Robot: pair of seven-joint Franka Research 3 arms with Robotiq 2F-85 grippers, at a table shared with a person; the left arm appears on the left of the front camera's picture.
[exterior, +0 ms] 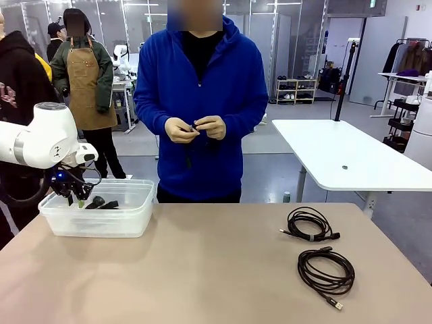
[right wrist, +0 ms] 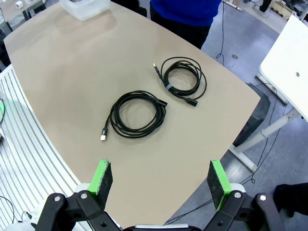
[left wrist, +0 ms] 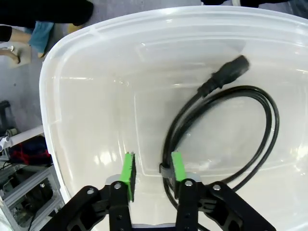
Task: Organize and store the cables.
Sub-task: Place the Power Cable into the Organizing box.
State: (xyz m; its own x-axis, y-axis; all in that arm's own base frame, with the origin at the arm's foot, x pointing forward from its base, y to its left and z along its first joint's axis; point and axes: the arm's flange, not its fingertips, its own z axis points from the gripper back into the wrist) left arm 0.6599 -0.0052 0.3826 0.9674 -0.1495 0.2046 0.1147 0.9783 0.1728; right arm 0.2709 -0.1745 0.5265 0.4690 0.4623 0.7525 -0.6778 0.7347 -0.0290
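Item one, far left corner of the table (exterior: pixel 202 270): a clear plastic bin (exterior: pixel 94 223), no print legible on it. The left gripper (exterior: pixel 75 194) hangs inside the bin, its green pads apart and clamped on nothing. A black cable (left wrist: pixel 269 110) with a chunky plug lies looped on the bin floor, its banded part just beside one pad. Item two, beyond the middle of the far edge: a person in a blue hooded top, both hands (exterior: pixel 196 128) on a thin dark cable (exterior: pixel 187 158). Item three, near the right edge: a strapped coil (exterior: pixel 312 237) and, nearer the robot's edge, a second coil (exterior: pixel 304 268) with a gold-tipped connector, apart from each other. Item four: the right gripper (right wrist: pixel 160 166), high over that edge, claw wide apart and empty.
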